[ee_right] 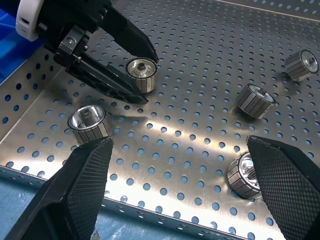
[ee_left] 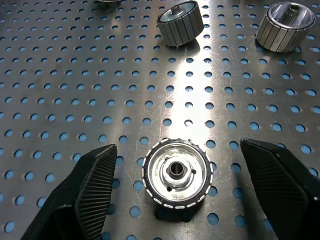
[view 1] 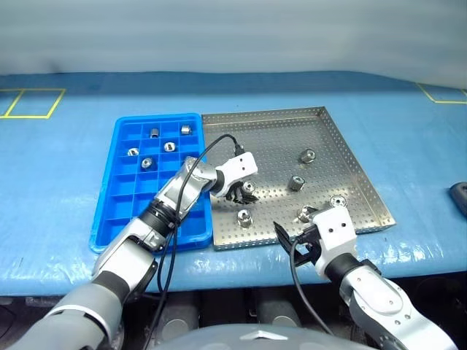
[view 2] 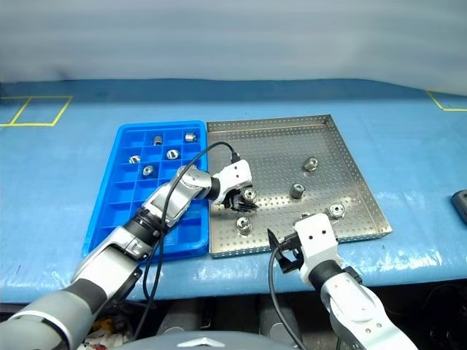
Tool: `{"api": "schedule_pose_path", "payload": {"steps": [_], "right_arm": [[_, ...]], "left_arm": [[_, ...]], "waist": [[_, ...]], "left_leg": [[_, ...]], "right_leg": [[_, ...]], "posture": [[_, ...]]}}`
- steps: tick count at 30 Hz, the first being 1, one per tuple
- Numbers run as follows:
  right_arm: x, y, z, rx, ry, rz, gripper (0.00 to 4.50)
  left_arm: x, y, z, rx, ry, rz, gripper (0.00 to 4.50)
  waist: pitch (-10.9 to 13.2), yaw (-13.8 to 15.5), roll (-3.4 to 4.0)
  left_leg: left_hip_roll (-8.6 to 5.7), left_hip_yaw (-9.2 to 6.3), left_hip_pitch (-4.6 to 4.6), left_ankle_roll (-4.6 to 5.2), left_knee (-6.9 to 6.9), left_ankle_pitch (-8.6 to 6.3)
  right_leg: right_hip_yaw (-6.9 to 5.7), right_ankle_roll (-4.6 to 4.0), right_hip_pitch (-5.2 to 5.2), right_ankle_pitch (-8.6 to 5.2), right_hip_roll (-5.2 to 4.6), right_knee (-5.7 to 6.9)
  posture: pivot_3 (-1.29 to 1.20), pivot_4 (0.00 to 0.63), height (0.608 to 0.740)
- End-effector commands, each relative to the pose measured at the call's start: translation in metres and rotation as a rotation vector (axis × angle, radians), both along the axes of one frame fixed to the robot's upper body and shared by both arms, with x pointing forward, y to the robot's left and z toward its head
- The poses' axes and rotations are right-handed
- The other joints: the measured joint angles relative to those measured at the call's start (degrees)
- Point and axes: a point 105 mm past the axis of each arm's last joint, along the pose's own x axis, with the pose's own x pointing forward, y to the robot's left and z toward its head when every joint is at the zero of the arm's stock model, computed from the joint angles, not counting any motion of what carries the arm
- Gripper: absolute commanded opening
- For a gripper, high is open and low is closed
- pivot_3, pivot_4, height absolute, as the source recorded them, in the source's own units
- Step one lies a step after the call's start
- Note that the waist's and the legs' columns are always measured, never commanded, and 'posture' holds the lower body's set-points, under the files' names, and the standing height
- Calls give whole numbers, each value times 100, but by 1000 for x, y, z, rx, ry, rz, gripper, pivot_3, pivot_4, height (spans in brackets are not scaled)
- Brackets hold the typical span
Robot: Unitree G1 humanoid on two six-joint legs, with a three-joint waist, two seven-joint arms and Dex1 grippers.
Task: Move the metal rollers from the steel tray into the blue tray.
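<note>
The steel tray [view 1: 277,124] lies on the blue table cover, with several metal rollers loose on its perforated base, such as one [view 1: 307,155] near the back and one [view 1: 244,218] by the front rim. My left gripper [view 1: 243,193] reaches in from the left, low over the tray. It is open, and its fingers [ee_left: 95,185] straddle an upright roller [ee_left: 177,172] with a gap on each side. My right gripper [view 1: 298,237] hangs open above the tray's front rim with nothing between its fingers. The blue tray [view 1: 117,211] adjoins the steel tray's left side and holds several rollers [view 1: 169,146] in its back compartments.
A dark object [view 1: 460,197] lies at the right edge of the table. Yellow tape outlines [view 1: 33,103] mark the cover at the far left and far right. The table's front edge runs just below both trays. A black cable [view 1: 208,149] arches over the left arm.
</note>
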Motion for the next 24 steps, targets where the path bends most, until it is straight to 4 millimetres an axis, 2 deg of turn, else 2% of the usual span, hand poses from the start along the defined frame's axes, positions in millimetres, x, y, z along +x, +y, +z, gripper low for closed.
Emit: {"api": "schedule_pose_path", "payload": {"steps": [1,3,4,9,13,16,20,24], "right_arm": [[0,3,13,15,-55,7,4500],[0,3,13,16,-55,5,4500],[0,3,13,17,-55,4,4500],[1,3,14,17,-59,1,4500],[3,5,16,16,-66,16,4500],[5,7,19,11,-75,38,4500],[11,11,23,0,-81,84,4500],[19,18,26,-9,-87,148,4500]], "left_arm": [[-1,-4,3,-7,-14,-17,2585],[-1,-4,2,-4,-14,-18,1858],[-1,-4,2,-3,-14,-18,1673],[-1,-5,6,-23,-17,-10,1680],[1,-12,29,-156,-14,25,1680],[7,-12,61,-332,-20,106,1680],[17,5,98,-527,-80,263,1680],[23,34,121,-635,-174,423,1680]], "waist": [[0,2,0],[0,2,0],[0,2,0],[0,3,0],[0,3,0],[0,17,-1],[0,32,0],[0,71,0]], "left_leg": [[0,0,0,0,0,0],[0,0,0,0,1,0],[0,0,0,1,1,0],[0,0,0,1,1,0],[0,0,0,1,2,0],[1,-1,-2,1,3,1],[2,-1,-1,2,4,1],[1,0,6,2,3,2]], "right_leg": [[0,0,0,0,0,0],[0,1,0,1,0,0],[0,1,0,1,0,0],[1,2,0,1,0,0],[1,2,0,1,0,1],[1,4,-1,2,0,2],[1,9,1,5,-1,2],[4,32,4,19,2,4]], "posture": [[-109,150,740],[-109,150,740],[-110,150,740],[-110,150,740],[-92,150,740],[-68,150,740],[-6,150,740],[32,150,740]]}}
